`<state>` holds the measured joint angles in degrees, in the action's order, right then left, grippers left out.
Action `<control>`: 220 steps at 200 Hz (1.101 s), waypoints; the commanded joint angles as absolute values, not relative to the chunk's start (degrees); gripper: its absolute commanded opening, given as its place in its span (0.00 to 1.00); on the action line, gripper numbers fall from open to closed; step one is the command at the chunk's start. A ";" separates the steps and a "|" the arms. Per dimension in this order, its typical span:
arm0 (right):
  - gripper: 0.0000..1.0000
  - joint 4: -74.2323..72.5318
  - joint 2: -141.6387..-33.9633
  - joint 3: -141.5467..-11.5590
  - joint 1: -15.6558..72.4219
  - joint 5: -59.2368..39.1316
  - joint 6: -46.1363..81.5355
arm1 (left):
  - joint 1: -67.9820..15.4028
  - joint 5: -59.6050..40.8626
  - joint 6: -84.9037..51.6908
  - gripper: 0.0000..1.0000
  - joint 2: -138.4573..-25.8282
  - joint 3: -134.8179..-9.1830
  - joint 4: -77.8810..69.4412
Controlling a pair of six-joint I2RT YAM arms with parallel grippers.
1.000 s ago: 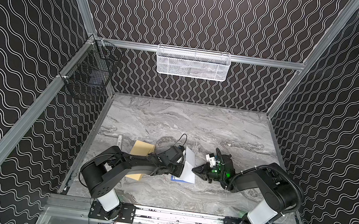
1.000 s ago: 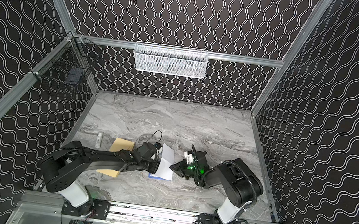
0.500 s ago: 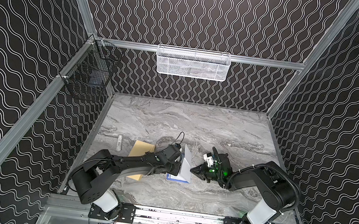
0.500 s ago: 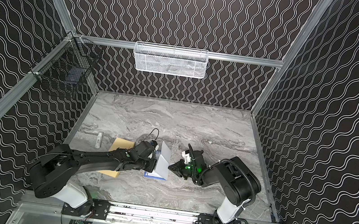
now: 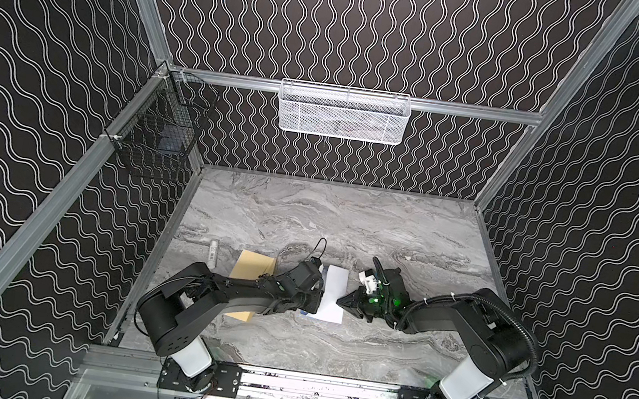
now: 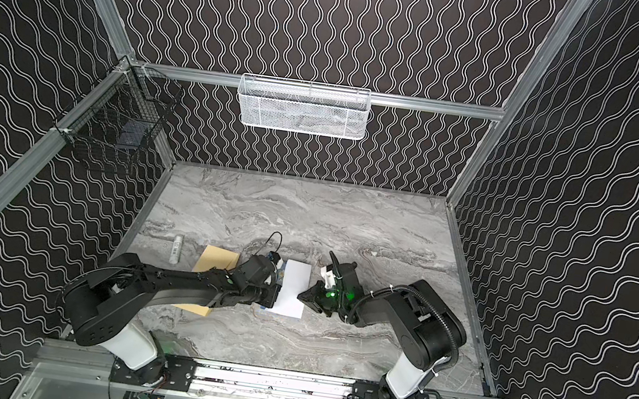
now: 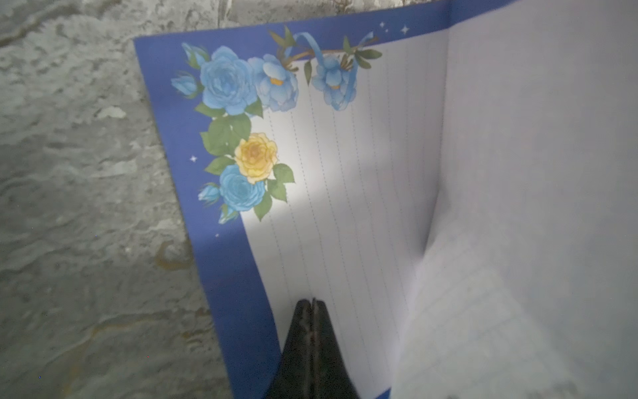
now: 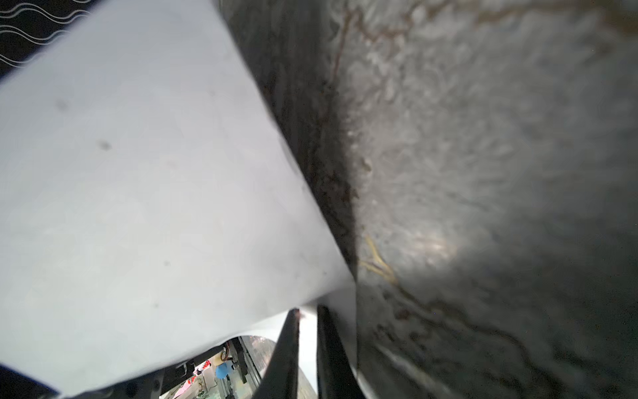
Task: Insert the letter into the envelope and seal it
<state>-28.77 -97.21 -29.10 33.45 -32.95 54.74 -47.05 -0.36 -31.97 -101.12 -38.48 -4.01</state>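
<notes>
The letter [image 5: 333,290] [image 6: 293,289] lies mid-table, bent along a crease, with one half raised and showing its plain white back. In the left wrist view its lined face and blue floral border [image 7: 345,172] show. My left gripper [image 5: 319,303] [image 6: 276,295] [image 7: 312,302] is shut and empty, its tip down on the lined face beside the crease. My right gripper [image 5: 341,302] [image 6: 302,295] [image 8: 307,311] is shut on the letter's [image 8: 138,172] right edge, with white paper between its narrow jaws. The tan envelope [image 5: 254,267] [image 6: 217,258] lies flat to the left, partly under my left arm.
A small white tube [image 5: 213,253] [image 6: 176,249] lies left of the envelope near the left wall. A white mesh basket [image 5: 342,111] hangs on the back wall and a black wire basket [image 5: 159,133] on the left wall. Grey marble table [image 5: 348,221] all round.
My left arm's elbow dipped low and came back up while its tip stayed on the letter. The right gripper edged slightly left with the paper's edge.
</notes>
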 commanded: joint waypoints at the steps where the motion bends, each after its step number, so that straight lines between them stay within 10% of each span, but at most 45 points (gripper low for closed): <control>1: 0.12 -18.26 -96.89 -32.81 34.73 -29.35 51.71 | -47.04 -1.24 -32.50 0.00 -102.14 -37.55 0.25; 67: 0.10 -8.79 -99.62 -36.67 35.64 -25.00 50.80 | -46.42 0.52 -32.88 0.02 -99.79 -37.96 2.18; 154: 0.11 -8.65 -98.50 -35.44 37.31 -23.61 51.66 | -40.35 2.27 -35.12 0.61 -84.23 -47.49 17.61; 220: 0.13 -8.44 -98.42 -35.90 38.27 -23.20 51.94 | -40.42 -5.60 -37.76 0.57 -86.14 -52.65 12.74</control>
